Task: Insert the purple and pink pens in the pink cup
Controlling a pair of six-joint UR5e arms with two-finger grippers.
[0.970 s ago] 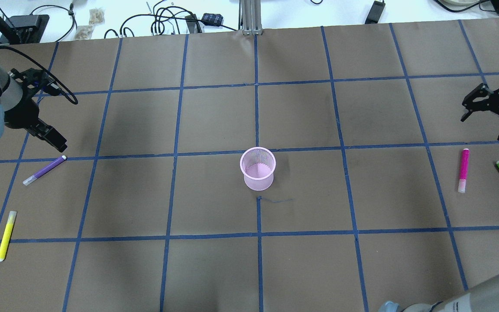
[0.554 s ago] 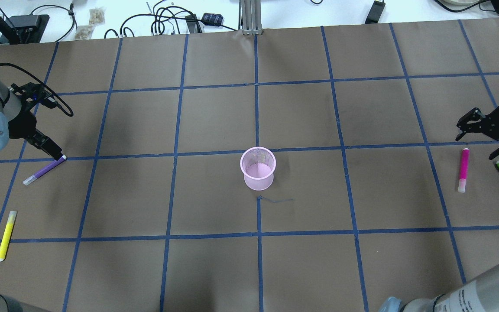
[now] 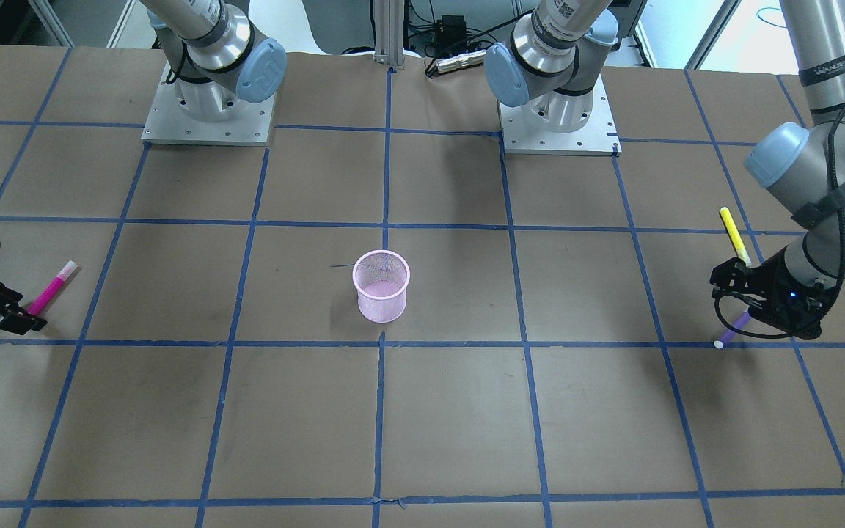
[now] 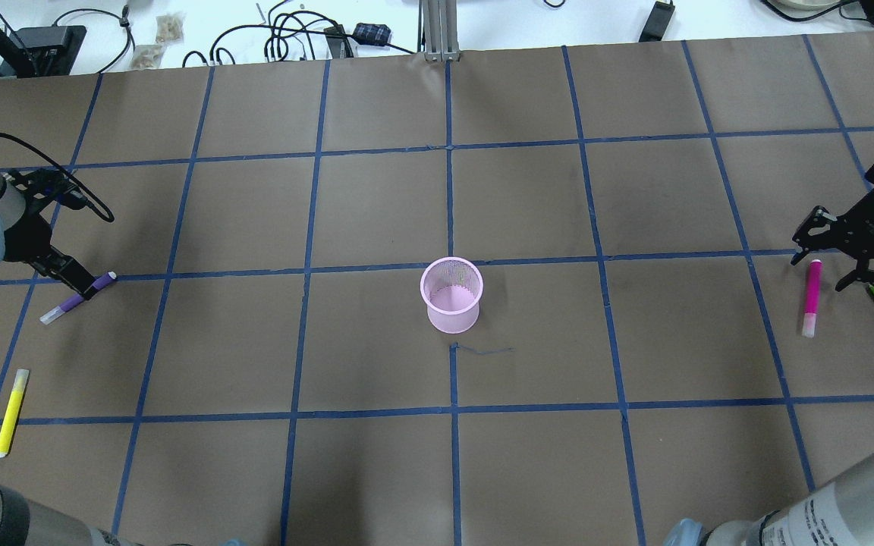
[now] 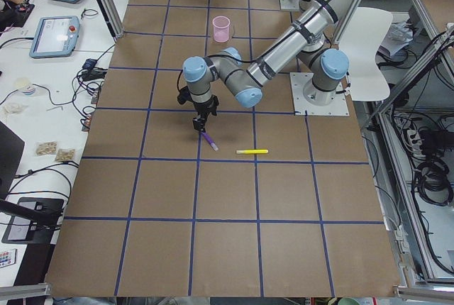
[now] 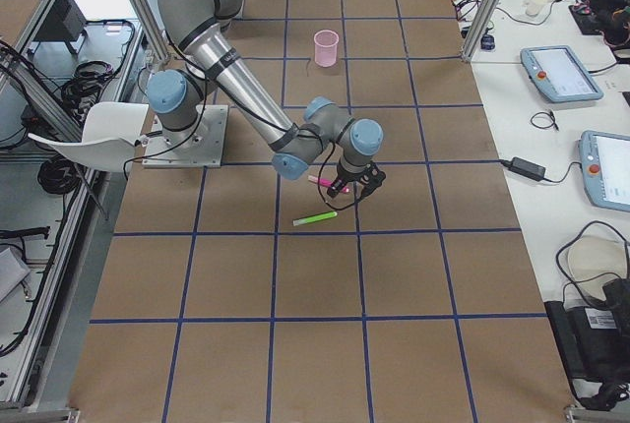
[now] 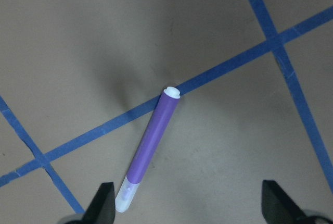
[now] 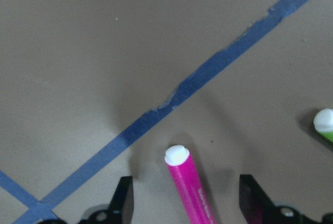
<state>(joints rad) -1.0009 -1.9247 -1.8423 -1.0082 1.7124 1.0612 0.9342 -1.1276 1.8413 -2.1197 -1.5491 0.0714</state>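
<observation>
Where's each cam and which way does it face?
Front-facing: across the table, facing the robot; both bases on top.
Overhead: behind the robot, looking forward-down; left end effector left, right end effector right.
Exterior left: table's left end; left arm near.
Exterior right: opposite end; right arm near.
Left wrist: straight down on purple pen; fingertips at bottom.
Right wrist: down on pink pen; fingertips likewise.
Shared: pink cup in all four exterior views.
</observation>
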